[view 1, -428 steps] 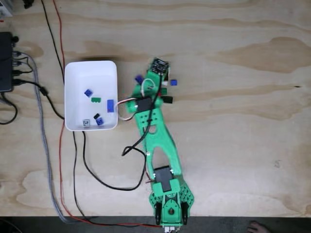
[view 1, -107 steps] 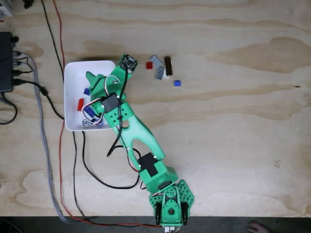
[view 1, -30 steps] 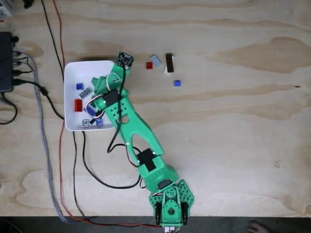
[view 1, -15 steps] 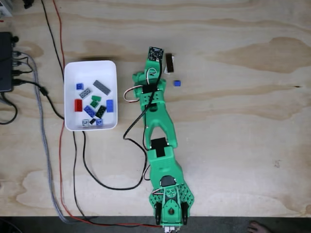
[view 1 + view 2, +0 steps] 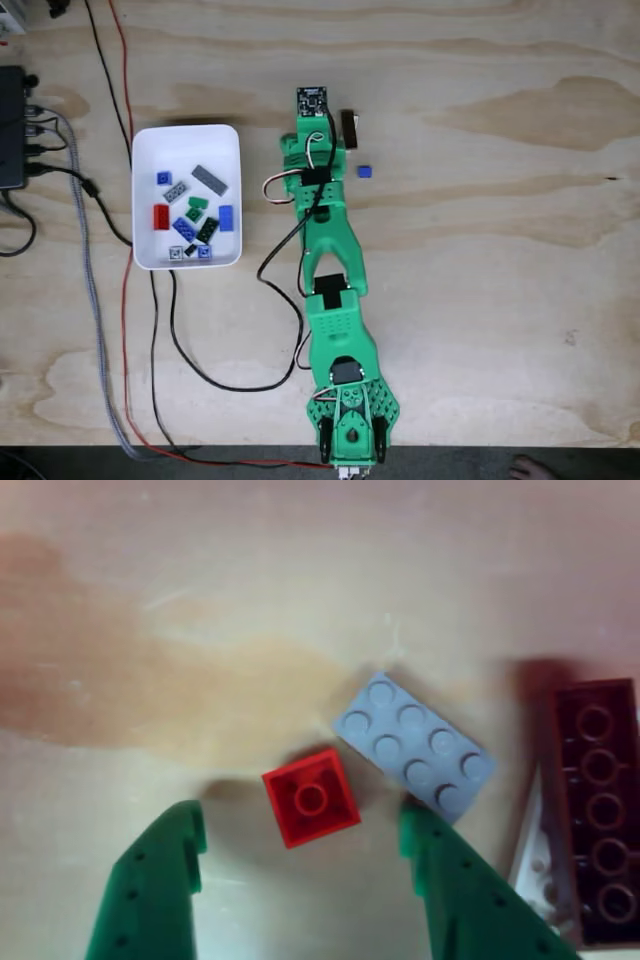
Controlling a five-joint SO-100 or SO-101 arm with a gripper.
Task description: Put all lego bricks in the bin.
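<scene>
On the plywood tabletop (image 5: 480,250), the white bin (image 5: 187,140) sits left of the green arm (image 5: 325,230) and holds about ten lego bricks (image 5: 190,212). The pincer (image 5: 300,845) is spread open just above a small red brick (image 5: 311,797), which lies close to a grey brick (image 5: 412,745); a dark brown brick (image 5: 597,810) lies to their right.

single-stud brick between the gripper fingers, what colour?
Red. The single-stud brick shows best in the other view, lying on the table between the open gripper fingers.
</scene>
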